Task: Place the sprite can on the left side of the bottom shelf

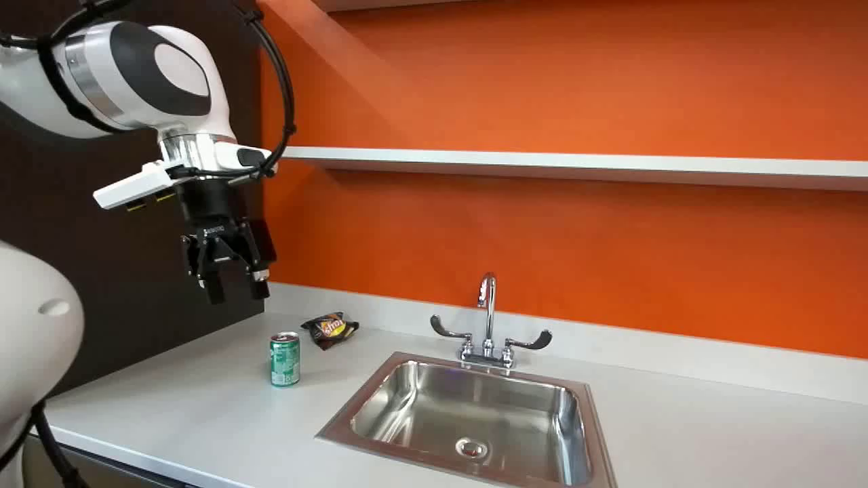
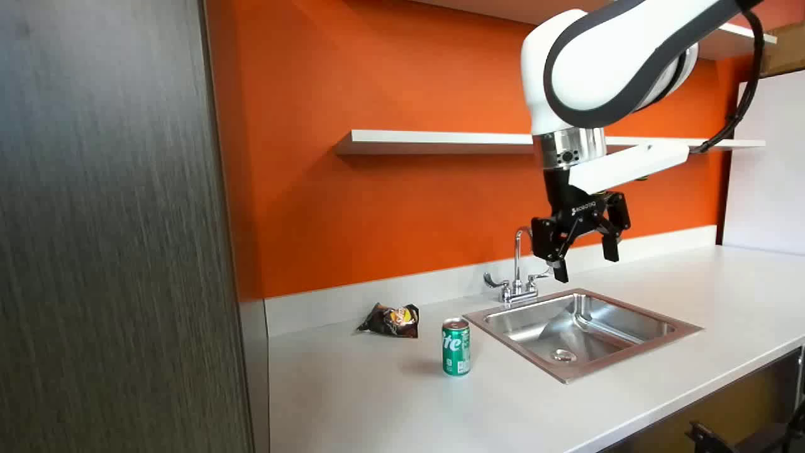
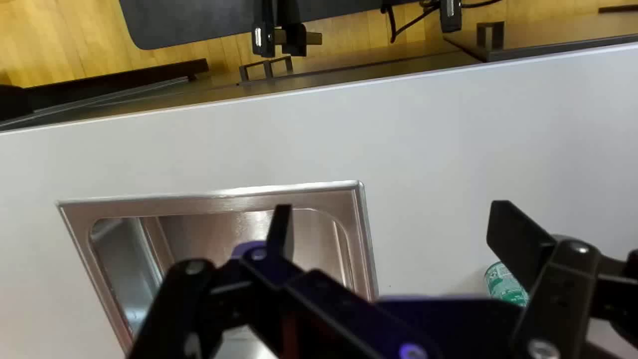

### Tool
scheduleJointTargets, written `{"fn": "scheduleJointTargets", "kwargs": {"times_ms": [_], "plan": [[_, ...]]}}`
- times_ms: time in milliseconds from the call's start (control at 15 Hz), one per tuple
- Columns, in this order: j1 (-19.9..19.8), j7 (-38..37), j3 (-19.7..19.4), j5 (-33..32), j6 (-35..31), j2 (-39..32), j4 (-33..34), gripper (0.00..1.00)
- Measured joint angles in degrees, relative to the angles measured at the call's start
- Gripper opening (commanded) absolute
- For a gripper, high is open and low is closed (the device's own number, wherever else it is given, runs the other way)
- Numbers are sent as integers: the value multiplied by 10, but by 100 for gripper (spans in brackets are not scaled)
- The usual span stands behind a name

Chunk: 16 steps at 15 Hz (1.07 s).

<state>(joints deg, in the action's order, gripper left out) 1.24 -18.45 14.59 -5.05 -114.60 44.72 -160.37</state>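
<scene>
The green Sprite can (image 1: 285, 359) stands upright on the counter, left of the sink; it also shows in an exterior view (image 2: 456, 347). In the wrist view the can (image 3: 504, 285) is at the lower right, partly hidden behind a finger. My gripper (image 1: 237, 288) is open and empty, with its fingers pointing down, high above the counter and apart from the can. It also shows in an exterior view (image 2: 585, 261), and its spread fingers show in the wrist view (image 3: 391, 219). The white bottom shelf (image 1: 576, 161) runs along the orange wall; its left end shows in an exterior view (image 2: 440, 139).
A steel sink (image 1: 593, 434) is set in the white counter (image 1: 183, 407), with a faucet (image 1: 488, 312) behind it. A dark snack bag (image 1: 331, 330) lies behind the can near the wall. A dark panel (image 2: 119, 220) stands at the left. Another shelf (image 2: 490, 9) is above.
</scene>
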Motion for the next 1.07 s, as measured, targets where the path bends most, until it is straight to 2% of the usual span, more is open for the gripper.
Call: {"fn": "scheduleJointTargets", "kwargs": {"times_ms": [400, 1067], "plan": [[8, 2, -4, 2, -10, -9, 3, 100], [55, 3, -10, 51, -155, -114, 3, 100]]}}
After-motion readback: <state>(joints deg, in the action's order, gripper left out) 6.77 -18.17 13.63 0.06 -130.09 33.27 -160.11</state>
